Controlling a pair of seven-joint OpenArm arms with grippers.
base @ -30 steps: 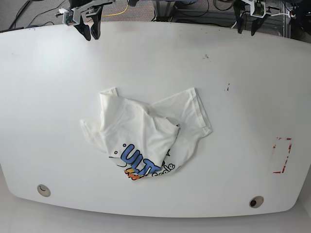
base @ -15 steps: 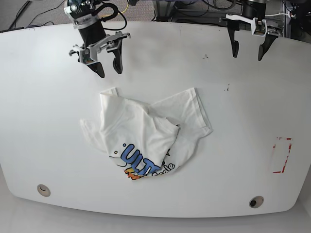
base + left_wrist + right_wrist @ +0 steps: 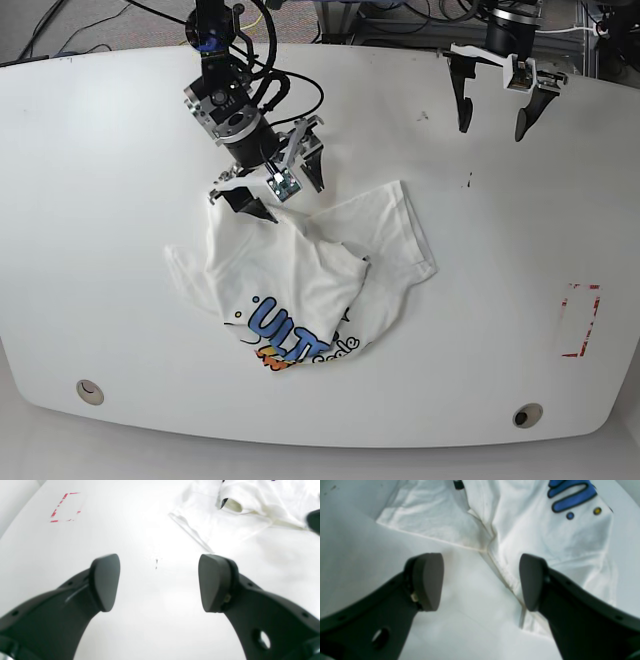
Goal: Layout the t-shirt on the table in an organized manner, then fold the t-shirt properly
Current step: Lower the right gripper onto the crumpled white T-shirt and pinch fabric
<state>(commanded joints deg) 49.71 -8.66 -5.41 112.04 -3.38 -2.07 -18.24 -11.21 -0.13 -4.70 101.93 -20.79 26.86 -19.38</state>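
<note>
Black arms, silver brackets – black cables; each claw (image 3: pixel 283 192) matte black, rounded pads.

White t-shirt (image 3: pixel 300 270) — blue, orange lettering — on white table (image 3: pixel 100 200).

t-shirt (image 3: pixel 545 530) print cropped (top edge), lettering unreadable

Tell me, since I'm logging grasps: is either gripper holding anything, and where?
Nothing is held. Right gripper is open above the t-shirt; left gripper is open over bare table.
</note>
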